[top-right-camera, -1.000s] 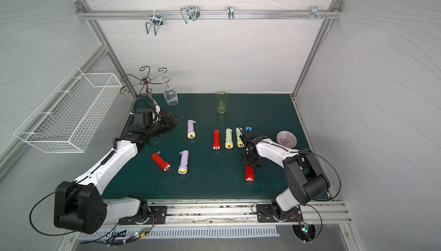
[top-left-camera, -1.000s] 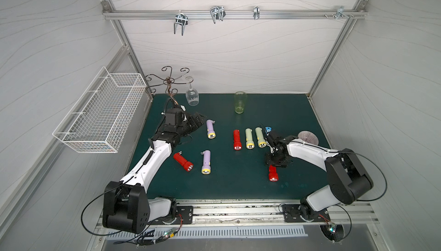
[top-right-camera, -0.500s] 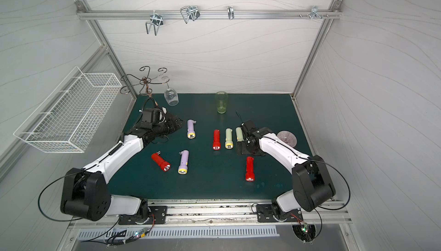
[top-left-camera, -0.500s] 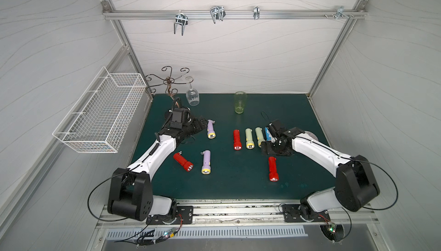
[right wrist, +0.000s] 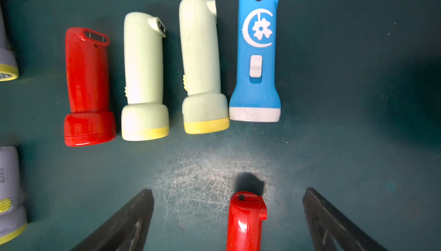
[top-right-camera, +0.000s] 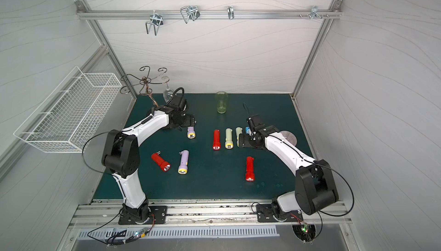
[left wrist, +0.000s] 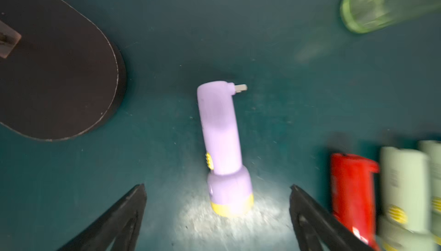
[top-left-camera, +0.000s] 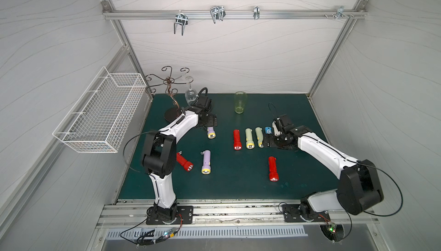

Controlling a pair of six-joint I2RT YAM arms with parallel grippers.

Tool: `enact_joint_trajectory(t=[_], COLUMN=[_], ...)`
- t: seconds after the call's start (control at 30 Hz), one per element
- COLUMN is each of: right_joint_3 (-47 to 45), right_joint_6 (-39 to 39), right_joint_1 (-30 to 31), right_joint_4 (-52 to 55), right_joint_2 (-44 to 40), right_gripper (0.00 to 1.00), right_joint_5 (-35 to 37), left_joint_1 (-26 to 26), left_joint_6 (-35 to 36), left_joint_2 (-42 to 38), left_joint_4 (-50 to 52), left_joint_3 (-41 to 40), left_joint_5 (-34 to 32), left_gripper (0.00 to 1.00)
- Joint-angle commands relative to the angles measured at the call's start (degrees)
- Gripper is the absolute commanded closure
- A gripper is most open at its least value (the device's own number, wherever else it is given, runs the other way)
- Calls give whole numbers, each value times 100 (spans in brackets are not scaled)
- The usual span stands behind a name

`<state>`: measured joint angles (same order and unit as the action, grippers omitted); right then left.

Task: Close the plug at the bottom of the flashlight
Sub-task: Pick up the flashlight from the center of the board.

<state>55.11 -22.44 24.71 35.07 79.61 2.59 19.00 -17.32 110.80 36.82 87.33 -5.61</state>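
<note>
Several flashlights lie on the green mat (top-left-camera: 226, 185). My left gripper (top-left-camera: 210, 121) hangs open over a purple flashlight (left wrist: 220, 137) near the back left. Its metal plug (left wrist: 240, 87) sticks out sideways from the bottom end. The black fingers (left wrist: 133, 204) stand wide on either side of its yellow-rimmed head, not touching it. My right gripper (top-left-camera: 269, 141) is open beside a row of red (right wrist: 87, 87), two pale green (right wrist: 143, 78) and blue (right wrist: 257, 54) flashlights. A lone red flashlight (top-left-camera: 272, 168) lies free on the mat, its bottom end (right wrist: 245, 204) showing between the right fingers.
A red flashlight (top-left-camera: 184, 162) and a second purple one (top-left-camera: 206, 162) lie front left with plugs out. A green glass (top-left-camera: 240, 102), a wine-glass rack (top-left-camera: 170, 90) with its dark base (left wrist: 59, 70) and a hanging glass (top-left-camera: 190, 93) stand at the back. A wire basket (top-left-camera: 100, 113) hangs on the left wall.
My right gripper has opened, left the lone red flashlight on the mat and drawn back toward the row. My left gripper has moved right, over the purple flashlight.
</note>
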Motion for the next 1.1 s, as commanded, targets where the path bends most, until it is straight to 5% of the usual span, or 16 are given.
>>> enact_joint_trajectory(t=[0.0, 0.3, 0.67, 1.07], right_joint_3=[-157, -164, -167, -117], right_joint_6=[38, 19, 20, 46], right_joint_1=[-28, -28, -32, -31], right_joint_4=[-265, -317, -316, -298], right_joint_2=[-254, -376, -336, -277], right_gripper=[1, 1, 1, 1], right_joint_5=[-176, -192, -148, -110], left_joint_1=[33, 112, 139, 139], left_joint_6=[377, 449, 394, 389], left_joint_2=[418, 1644, 2097, 2122], left_joint_4=[618, 1084, 950, 937], left_joint_3=[558, 1795, 1997, 2076], left_joint_5=[-573, -619, -464, -248], left_gripper=[7, 20, 36, 74])
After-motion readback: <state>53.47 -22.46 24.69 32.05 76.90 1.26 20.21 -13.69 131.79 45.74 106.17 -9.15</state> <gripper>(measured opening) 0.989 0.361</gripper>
